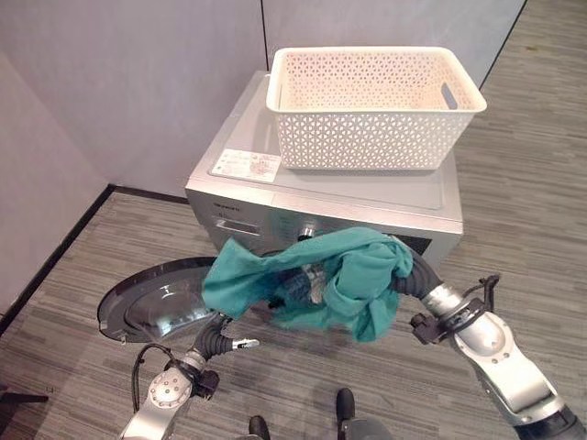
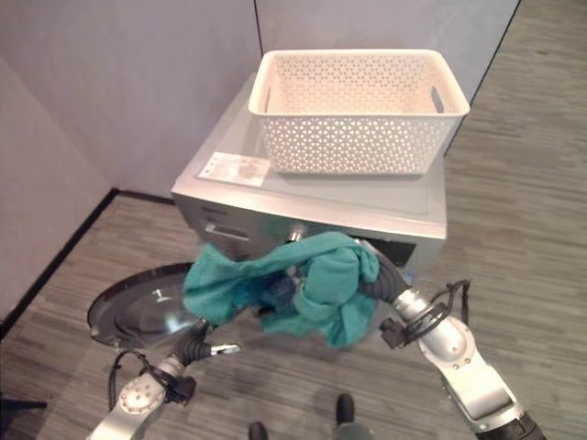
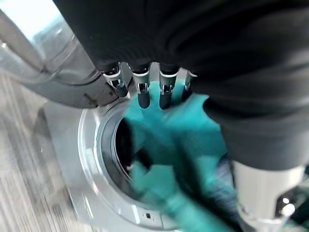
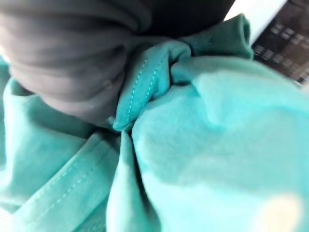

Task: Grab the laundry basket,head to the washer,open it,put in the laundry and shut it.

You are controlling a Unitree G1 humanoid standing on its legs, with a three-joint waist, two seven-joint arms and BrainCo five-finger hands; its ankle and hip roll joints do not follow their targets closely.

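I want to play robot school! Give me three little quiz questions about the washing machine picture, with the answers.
1. True or false: the round washer door hangs open.
2. The cream plastic lattice basket sits where? A) on the floor B) on top of the silver washing machine
3. Fill in: the right arm brings the crumpled ____ cloth to the drum opening.

Key: 1 true; 2 B; 3 teal.

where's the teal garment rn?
The teal garment hangs bunched between both arms in front of the washer, just outside its open port, with the open door on the robot's left and the basket on top.
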